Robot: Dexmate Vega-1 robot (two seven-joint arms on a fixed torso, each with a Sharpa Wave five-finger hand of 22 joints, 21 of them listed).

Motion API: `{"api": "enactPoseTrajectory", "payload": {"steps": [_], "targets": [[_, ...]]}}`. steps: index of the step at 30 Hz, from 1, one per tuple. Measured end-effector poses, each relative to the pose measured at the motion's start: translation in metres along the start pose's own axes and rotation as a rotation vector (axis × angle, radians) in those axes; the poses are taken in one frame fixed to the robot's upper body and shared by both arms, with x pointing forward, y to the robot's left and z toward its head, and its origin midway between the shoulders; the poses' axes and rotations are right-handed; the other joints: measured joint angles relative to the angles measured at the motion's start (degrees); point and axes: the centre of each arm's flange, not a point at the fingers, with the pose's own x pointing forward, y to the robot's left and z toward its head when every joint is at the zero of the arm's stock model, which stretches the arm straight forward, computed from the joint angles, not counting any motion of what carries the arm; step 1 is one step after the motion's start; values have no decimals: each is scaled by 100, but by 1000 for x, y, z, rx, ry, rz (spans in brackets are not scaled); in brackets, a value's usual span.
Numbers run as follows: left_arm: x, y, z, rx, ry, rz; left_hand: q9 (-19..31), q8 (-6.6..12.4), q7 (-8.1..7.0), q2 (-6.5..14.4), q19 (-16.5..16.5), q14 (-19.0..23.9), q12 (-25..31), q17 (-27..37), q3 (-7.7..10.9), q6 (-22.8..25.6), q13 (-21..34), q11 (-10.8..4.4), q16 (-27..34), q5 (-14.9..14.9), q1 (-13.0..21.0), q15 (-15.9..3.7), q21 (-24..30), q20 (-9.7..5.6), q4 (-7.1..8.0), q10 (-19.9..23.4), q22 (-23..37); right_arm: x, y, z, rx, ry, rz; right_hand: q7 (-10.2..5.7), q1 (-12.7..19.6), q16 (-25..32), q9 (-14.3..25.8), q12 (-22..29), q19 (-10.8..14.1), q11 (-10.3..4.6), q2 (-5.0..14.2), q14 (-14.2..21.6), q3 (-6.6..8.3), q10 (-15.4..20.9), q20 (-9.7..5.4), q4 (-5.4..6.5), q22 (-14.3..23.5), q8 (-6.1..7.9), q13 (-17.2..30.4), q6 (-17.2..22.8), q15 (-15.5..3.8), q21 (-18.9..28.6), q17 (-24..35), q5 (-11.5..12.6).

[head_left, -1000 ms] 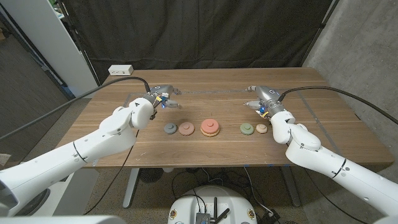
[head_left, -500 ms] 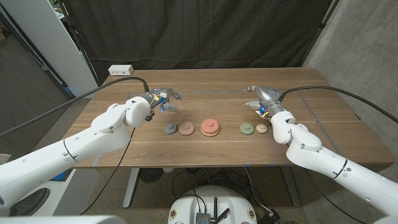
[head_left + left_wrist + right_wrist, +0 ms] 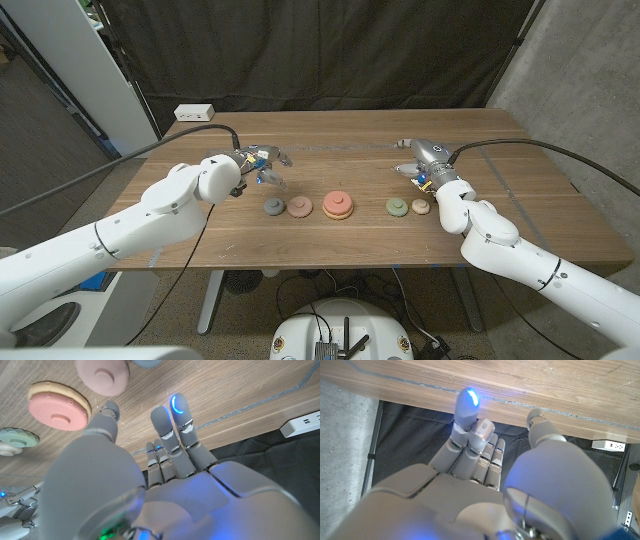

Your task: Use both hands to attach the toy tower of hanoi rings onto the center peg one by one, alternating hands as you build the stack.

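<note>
At the centre sits a red ring on a yellowish one [image 3: 338, 205], also in the left wrist view [image 3: 59, 407]. To its left lie a pink ring [image 3: 299, 207] [image 3: 102, 375] and a grey-blue ring [image 3: 273, 207] [image 3: 147, 362]. To its right lie a green ring [image 3: 397, 207] [image 3: 17, 437] and a small tan ring [image 3: 421, 206]. My left hand [image 3: 257, 164] [image 3: 150, 470] hovers behind the grey-blue ring, fingers apart, holding nothing. My right hand [image 3: 420, 162] [image 3: 480, 460] stays behind the green and tan rings, fingers spread, holding nothing.
A white power strip [image 3: 195, 112] [image 3: 300, 425] lies at the table's far left corner. A faint tape line [image 3: 330, 150] runs across the table behind the rings. Black curtain hangs behind the table; cables trail from both arms.
My left arm has swung, and its hand has shifted slightly toward the grey-blue and pink rings. The right hand and all rings have stayed put.
</note>
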Motion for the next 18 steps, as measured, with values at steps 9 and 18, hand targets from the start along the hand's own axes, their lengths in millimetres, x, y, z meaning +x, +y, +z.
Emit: {"api": "enactPoseTrajectory", "payload": {"steps": [9, 18], "targets": [[1, -2, 4, 12, 11, -52, -27, 0, 74, -17, 106, 71, -20, -27, -78, -115, 0, 37, 73, 0, 80, -31, 41, -17, 17, -92, 0, -2, 0, 1, 1, 3, 5, 0, 0, 0, 0, 0, 0, 0, 0, 0, 0, 0, 0, 0, 0, 0, 0, 0, 0, 0, 0, 0], [6, -5, 10, 12, 4, -94, -27, 0, 173, 12, 227, 121, -19, -53, -180, -214, -27, 113, 140, 0, 155, -60, 65, -67, 41, -175, -16, -3, 0, 1, -1, 8, 10, 0, 0, 0, 0, 0, 0, 0, 0, 0, 23, 0, 0, -23, -26, 0, 0, 0, 0, 0, 0, 0]]}}
